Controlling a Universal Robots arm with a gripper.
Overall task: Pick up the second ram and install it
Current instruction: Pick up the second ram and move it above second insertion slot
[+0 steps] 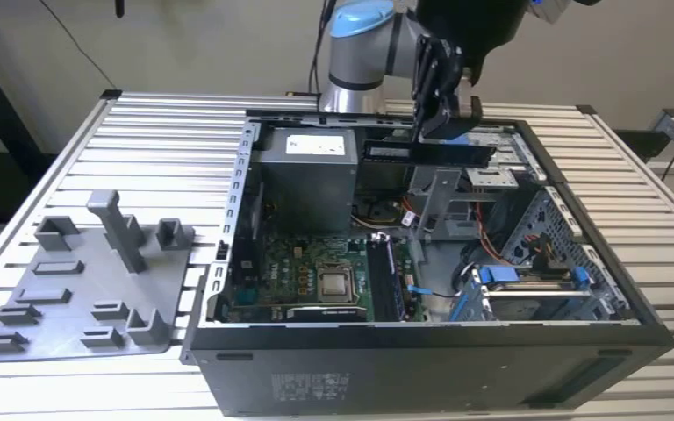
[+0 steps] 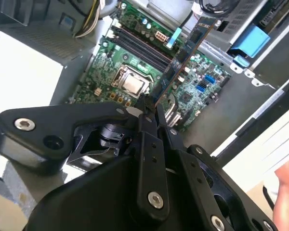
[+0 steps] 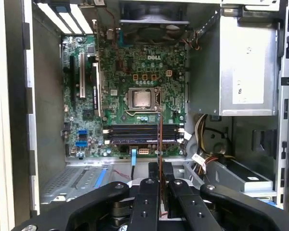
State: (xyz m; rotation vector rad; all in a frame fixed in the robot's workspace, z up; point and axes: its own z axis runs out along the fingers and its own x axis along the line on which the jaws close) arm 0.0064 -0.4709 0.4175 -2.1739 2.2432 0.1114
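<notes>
In both wrist views the gripper [image 3: 160, 168] [image 2: 149, 108] sits closest. Its two black fingers [image 3: 148, 192] are drawn nearly together, leaving only a thin gap. In that gap they pinch the ram [image 3: 160, 137] [image 2: 183, 53], one finger on each flat face.

In the first wrist view the ram shows edge-on as a thin line running out from the fingertips. In the second wrist view it is a long dark board reaching away from the fingers, with its far end free.

Beyond the ram lies the green motherboard [image 3: 120, 77] [image 2: 135, 62], with its dark memory slots [image 3: 139, 134] and the silver processor socket [image 3: 142, 97] [image 2: 132, 83] beside them. The ram's edge crosses the slots at a right angle and is not touching them. The grey power supply [image 3: 243, 67] stands past the board.

In the exterior view the open case [image 1: 431, 351] lies on its side on a slatted table [image 1: 161, 123]. A grey plate [image 1: 91, 289] with upright blocks lies at the exterior view's left of the case. Inside are the motherboard [image 1: 302, 272] and the socket [image 1: 337, 282]. Farther back, the gripper [image 1: 448, 118] hangs from the arm [image 1: 361, 53] over the far part of the case. It holds the ram [image 1: 431, 152] level and well above the board, near the power supply [image 1: 308, 175].
</notes>
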